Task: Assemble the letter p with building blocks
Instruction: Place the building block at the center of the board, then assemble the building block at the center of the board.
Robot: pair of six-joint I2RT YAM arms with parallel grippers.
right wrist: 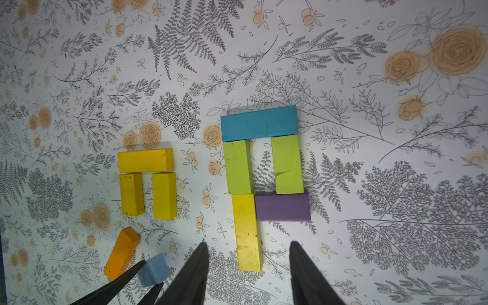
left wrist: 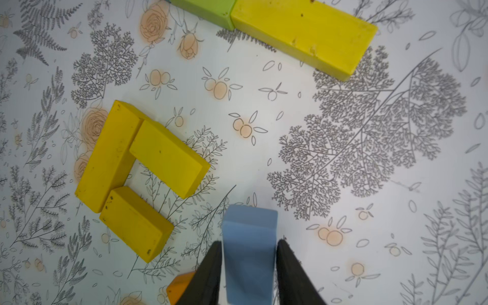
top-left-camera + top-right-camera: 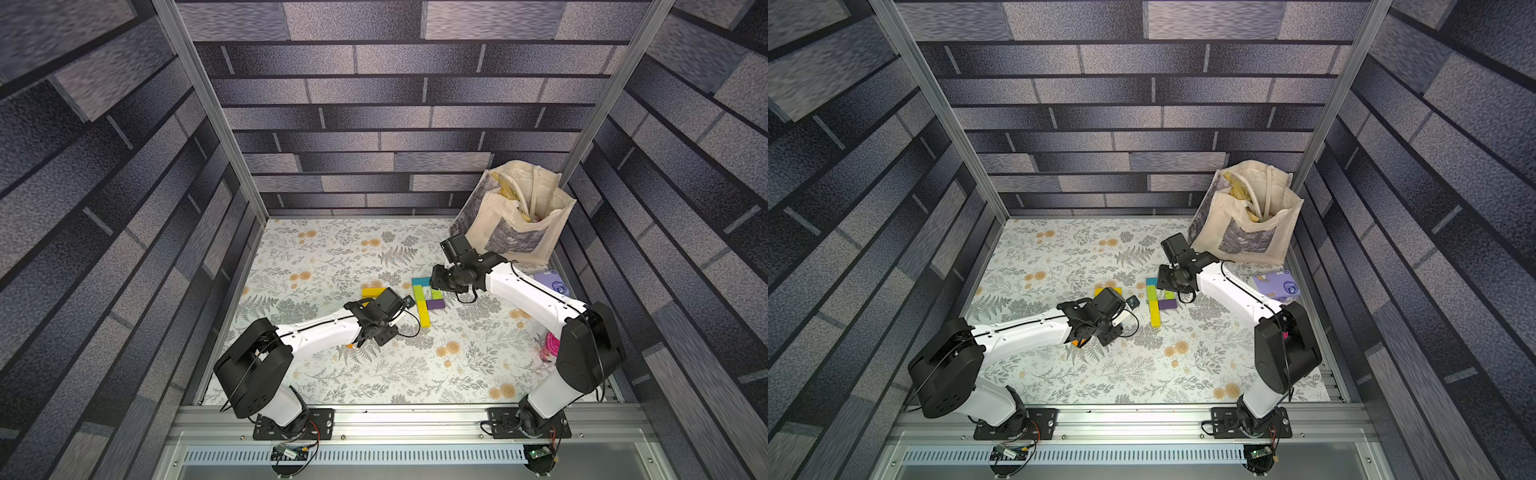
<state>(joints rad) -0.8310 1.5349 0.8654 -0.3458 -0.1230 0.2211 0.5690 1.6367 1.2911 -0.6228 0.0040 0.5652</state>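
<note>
A letter shape lies on the floral mat: a teal block (image 1: 258, 123) across the top, two lime green blocks (image 1: 237, 167) (image 1: 287, 163) below it, a purple block (image 1: 282, 206) closing the loop and a yellow block (image 1: 248, 232) as the stem. My right gripper (image 1: 248, 245) hangs open over the stem's end, a finger on each side. Left of the letter lie three yellow blocks (image 1: 145, 160) in an arch and an orange block (image 1: 122, 252). My left gripper (image 2: 249, 245) is opening around a light blue block (image 2: 249, 227), on end beside the orange one.
A cream tote bag (image 3: 515, 216) stands in the back right corner. A lilac tissue pack (image 3: 552, 282) lies by the right wall, partly behind the right arm. A pink object (image 3: 550, 347) shows by the right arm's elbow. Walls close in three sides.
</note>
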